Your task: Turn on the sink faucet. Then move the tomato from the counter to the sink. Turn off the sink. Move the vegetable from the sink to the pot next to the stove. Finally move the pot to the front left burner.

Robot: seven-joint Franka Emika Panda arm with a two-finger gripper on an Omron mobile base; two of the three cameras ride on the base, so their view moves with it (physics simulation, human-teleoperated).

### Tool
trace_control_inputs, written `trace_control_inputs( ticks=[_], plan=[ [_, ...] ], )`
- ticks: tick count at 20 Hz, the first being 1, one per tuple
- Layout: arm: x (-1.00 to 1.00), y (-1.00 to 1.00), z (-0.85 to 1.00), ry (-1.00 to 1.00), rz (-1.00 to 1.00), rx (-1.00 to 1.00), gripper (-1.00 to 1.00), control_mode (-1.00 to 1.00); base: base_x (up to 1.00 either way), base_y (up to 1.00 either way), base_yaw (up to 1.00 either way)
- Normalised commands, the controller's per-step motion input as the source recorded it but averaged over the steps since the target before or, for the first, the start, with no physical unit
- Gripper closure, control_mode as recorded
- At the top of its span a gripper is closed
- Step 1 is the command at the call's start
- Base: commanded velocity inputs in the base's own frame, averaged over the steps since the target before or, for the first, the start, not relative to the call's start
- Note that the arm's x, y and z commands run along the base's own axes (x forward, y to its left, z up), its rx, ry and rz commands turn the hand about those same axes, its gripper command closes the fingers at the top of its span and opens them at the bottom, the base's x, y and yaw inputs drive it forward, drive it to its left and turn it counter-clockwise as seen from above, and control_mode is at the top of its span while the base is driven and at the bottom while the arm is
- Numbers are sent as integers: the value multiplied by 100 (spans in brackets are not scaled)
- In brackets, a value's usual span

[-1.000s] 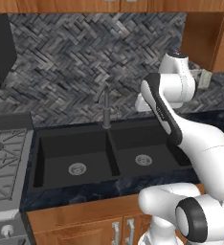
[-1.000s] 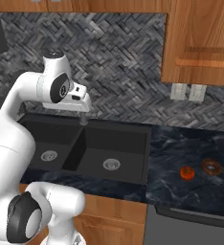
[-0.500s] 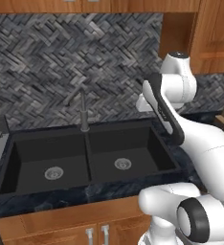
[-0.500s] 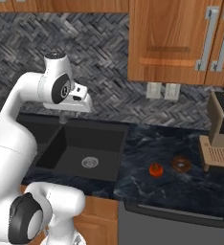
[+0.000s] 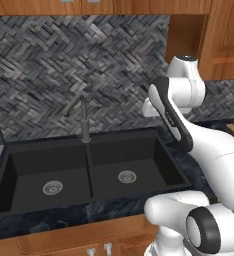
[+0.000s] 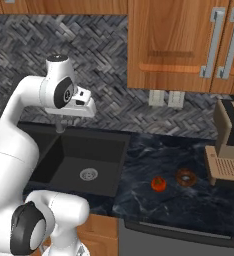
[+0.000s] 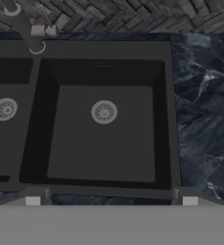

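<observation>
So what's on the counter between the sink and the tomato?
Nothing: in the right base view, bare dark counter runs from the sink to the tomato.

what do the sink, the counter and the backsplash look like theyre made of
Sink: matte black, maybe composite; no gleam.
Counter: polished dark stone, likely marble or granite; pale veins, soft sheen.
Backsplash: grey stone tile laid in herringbone, mottled and dull.

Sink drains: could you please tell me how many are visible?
2: one drain sits in the floor of the left basin, the other drain in the right basin. None seems hidden.
</observation>
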Motion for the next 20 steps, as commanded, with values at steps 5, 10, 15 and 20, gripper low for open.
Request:
trace_control_inputs(
  ticks=[5,10,15,20],
  plan=[
    [0,0,0,0,0,0,-100,100,46,0,-3],
    [0,0,0,0,0,0,-100,-100,1,0,0],
    [-1,0,-6,0,0,0,-100,-100,0,0,0],
    [-3,50,-37,-6,0,0,-100,-100,0,0,0]
  ],
)
